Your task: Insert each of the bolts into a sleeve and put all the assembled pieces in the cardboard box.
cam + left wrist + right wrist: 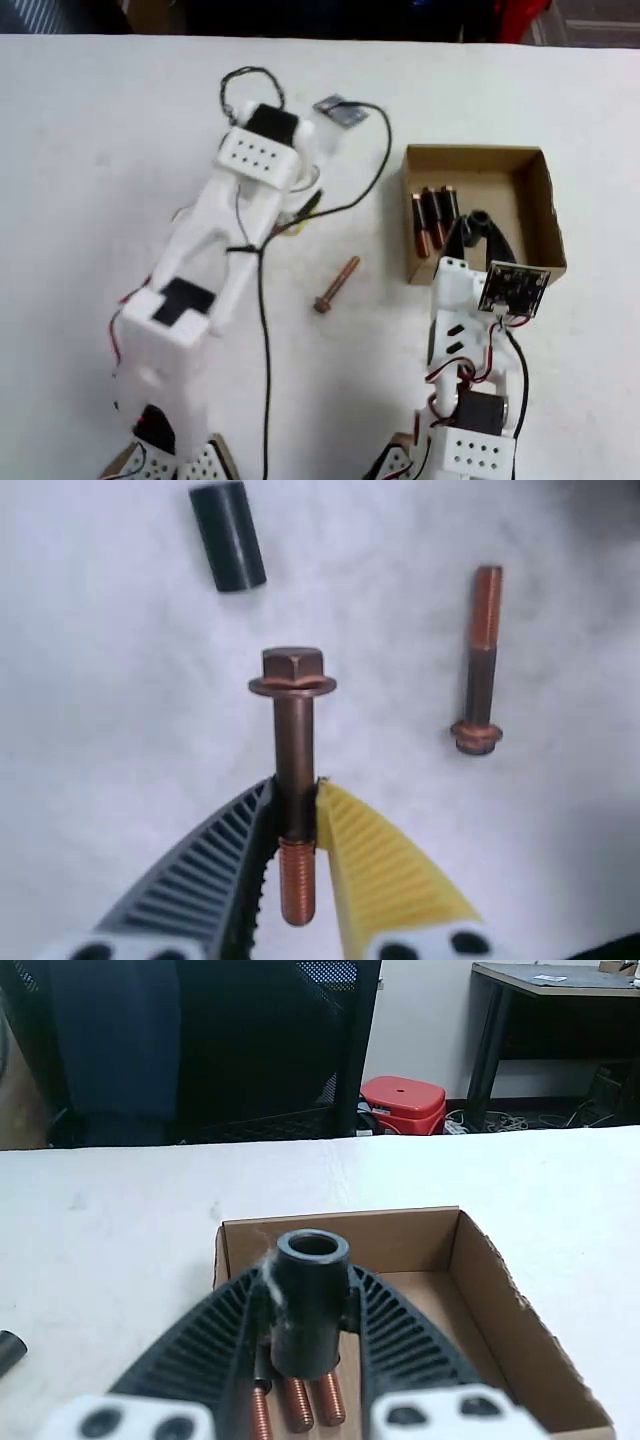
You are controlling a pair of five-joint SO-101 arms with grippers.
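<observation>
1. White tabletop (100,150): the work surface. My left arm is stretched toward the far middle of it, and my right arm is at the box.
2. Brown open-topped cardboard box (530,200): sits on my right side. What look like three finished bolt-in-sleeve pieces (432,222) lie side by side along one wall.
3. Right gripper (308,1278): pinching a black cylindrical sleeve (310,1310) upright, bore open to the top. It is at the box's near wall, above the finished pieces.
4. Left gripper (297,790): fingers pressed onto the smooth shank of a copper-coloured hex-flange bolt (293,730), with the head pointing away from me, low over the table.
5. Second black sleeve (228,535): lying on the table beyond the held bolt's head, apart from it.
6. Loose copper bolt (336,285): lying flat between my two arms, touching nothing.
7. Step in hand, as I judge it: mating the held bolt with a sleeve. Two pairs are left to do.
8. Next move calls for: bringing bolt and bore onto one line. My grip leaves free the threads that must enter first, so I likely need no regrip or handover.
</observation>
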